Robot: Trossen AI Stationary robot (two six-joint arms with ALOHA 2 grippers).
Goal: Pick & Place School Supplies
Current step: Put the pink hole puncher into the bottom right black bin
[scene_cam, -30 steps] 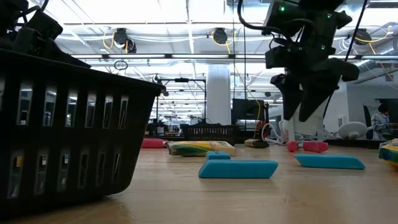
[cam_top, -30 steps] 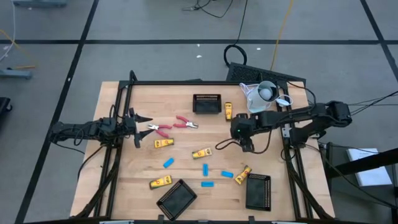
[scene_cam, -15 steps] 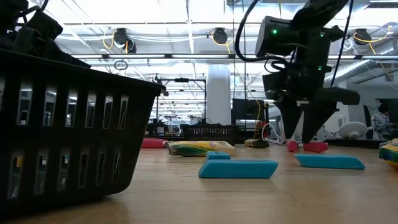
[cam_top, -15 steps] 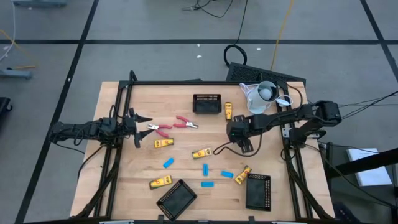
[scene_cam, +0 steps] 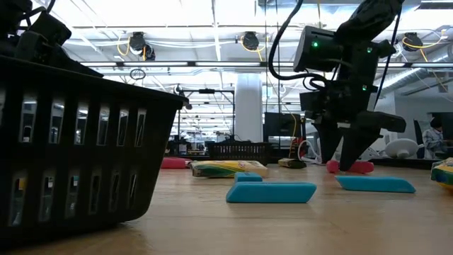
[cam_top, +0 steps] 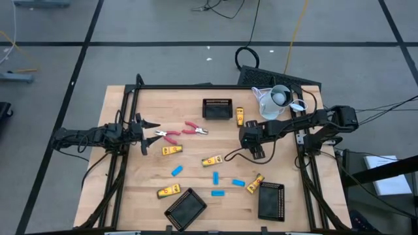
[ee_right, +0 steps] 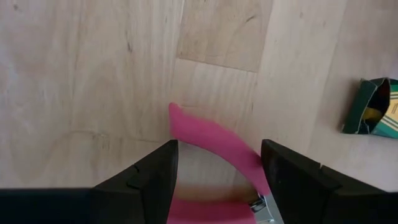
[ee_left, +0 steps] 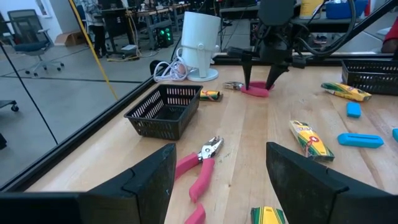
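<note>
In the high view, the right gripper (cam_top: 250,145) hides the pink-handled tool (ee_right: 217,149) beneath it; the right wrist view's edge crops that tool's handles and the yellow-and-black block (ee_right: 374,109).

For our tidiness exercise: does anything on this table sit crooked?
Yes. The front mesh tray lies diagonal to the table edge; the back tray and right tray sit square. Right gripper straddles a pink tool; left gripper waits at the left edge.

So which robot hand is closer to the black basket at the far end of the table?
The right. The right gripper hangs just beside the black basket, down over a pink tool. The left gripper waits farther off, by the table's left edge.
</note>
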